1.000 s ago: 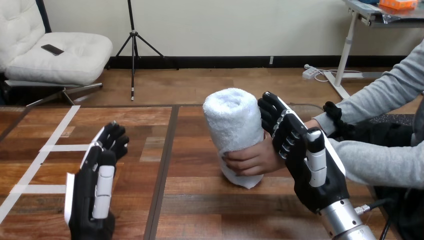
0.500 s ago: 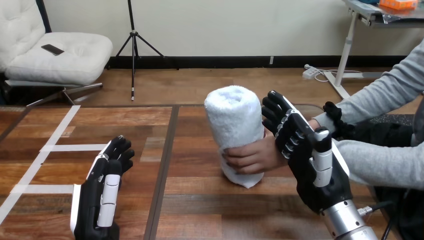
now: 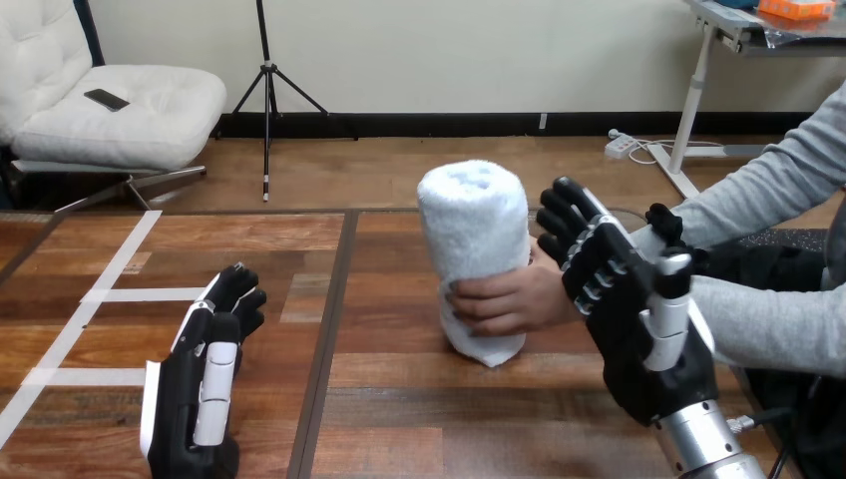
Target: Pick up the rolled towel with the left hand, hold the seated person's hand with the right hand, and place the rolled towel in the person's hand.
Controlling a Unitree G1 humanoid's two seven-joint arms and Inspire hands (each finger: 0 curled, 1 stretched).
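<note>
A white rolled towel (image 3: pixel 476 249) stands upright, a little tilted, on the wooden table (image 3: pixel 379 399). The person's hand (image 3: pixel 511 302) comes in from the right and wraps round the towel's lower half. My right hand (image 3: pixel 629 309) is raised just right of the person's hand, close in front of it, fingers straight and holding nothing. My left hand (image 3: pixel 200 379) hangs low over the table at the lower left, far from the towel, fingers relaxed and empty.
White tape lines (image 3: pixel 75 319) cross the table's left part. A dark seam (image 3: pixel 329 329) runs down the tabletop left of the towel. The person's other arm in a grey sleeve (image 3: pixel 768 319) lies at the right edge.
The person's hand has shifted the towel slightly to the right. My right hand moved slightly right. My left hand dropped lower.
</note>
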